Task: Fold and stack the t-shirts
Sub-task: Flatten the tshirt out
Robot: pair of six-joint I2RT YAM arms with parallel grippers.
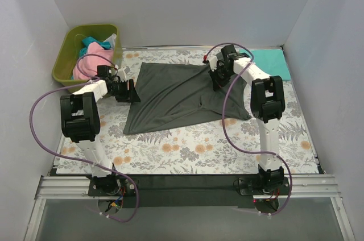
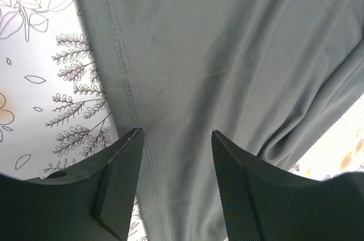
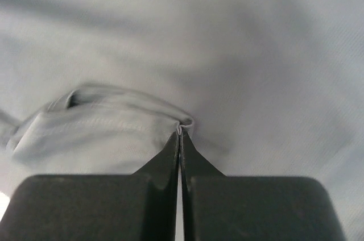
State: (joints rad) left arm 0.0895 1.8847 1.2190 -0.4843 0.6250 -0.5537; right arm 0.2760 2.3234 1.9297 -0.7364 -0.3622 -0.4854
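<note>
A dark charcoal grey t-shirt (image 1: 176, 96) lies spread on the floral table cloth (image 1: 187, 150) in the top view. My left gripper (image 1: 129, 92) is open at the shirt's left edge; in the left wrist view (image 2: 176, 134) its fingers straddle the stitched hem (image 2: 128, 76). My right gripper (image 1: 216, 79) is shut on a pinch of the grey shirt (image 3: 187, 123) at its upper right part. A folded teal-green shirt (image 1: 272, 62) lies at the back right. Pink (image 1: 91, 65) and teal (image 1: 94, 42) shirts sit in the bin.
An olive-green plastic bin (image 1: 65, 56) stands at the back left. White walls close in the back and both sides. Purple cables loop off both arms over the cloth.
</note>
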